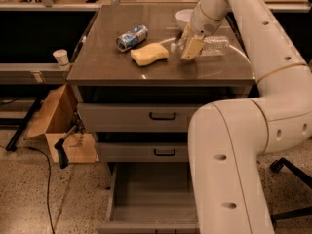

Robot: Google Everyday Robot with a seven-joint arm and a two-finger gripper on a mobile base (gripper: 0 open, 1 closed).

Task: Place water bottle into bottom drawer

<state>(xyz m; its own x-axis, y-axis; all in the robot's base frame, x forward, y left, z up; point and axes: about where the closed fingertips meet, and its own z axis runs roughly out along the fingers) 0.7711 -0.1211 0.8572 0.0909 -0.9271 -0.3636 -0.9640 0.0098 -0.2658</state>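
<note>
While the bottom drawer (146, 196) sits pulled out low down, the water bottle (218, 45) lies on its side near the right edge of the cabinet top (122, 69). The gripper (191, 47) is down over its cap end, maybe touching it; the jaws are closed. A yellow sponge (148, 53) lies just left.

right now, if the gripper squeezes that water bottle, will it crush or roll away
The water bottle lies on its side on the cabinet top, so a nudge would probably roll it. Its clear plastic looks thin: likely dents, feels light. The gripper is right at its cap end.
</note>
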